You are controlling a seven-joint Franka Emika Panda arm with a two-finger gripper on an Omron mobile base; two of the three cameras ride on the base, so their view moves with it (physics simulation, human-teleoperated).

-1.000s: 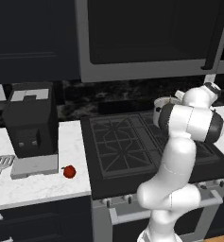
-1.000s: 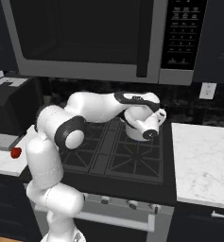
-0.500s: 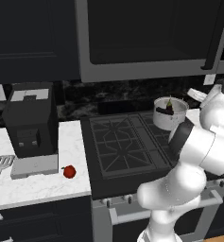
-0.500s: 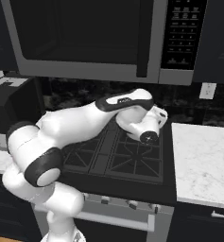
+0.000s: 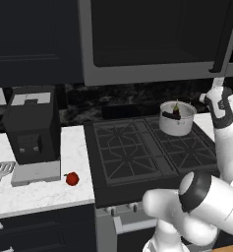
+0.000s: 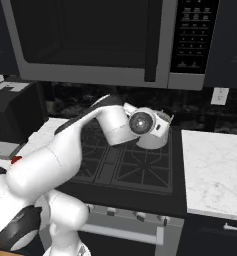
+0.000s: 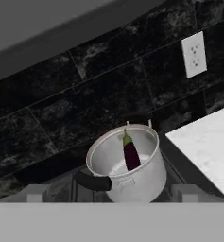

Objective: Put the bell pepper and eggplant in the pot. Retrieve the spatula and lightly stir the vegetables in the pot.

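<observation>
Ahead of and below the gripper (image 7: 108, 201), one pot (image 7: 132, 177) sits on the stove's (image 5: 137, 157) back burner; one eggplant (image 7: 130, 153) stands nearly upright inside. Jaws spread wide, holding nothing. One pepper (image 5: 72, 178) lies well off to the arm's left on the counter (image 5: 34, 197), one spatula (image 5: 2, 173) farther left, handle toward the counter's front edge.

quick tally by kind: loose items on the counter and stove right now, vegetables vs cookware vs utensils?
Vegetables: 2, the bell pepper on the counter and the eggplant inside the pot
Cookware: 1, the pot on the stove
Utensils: 1, the spatula at the counter's left end
Total: 4
</observation>
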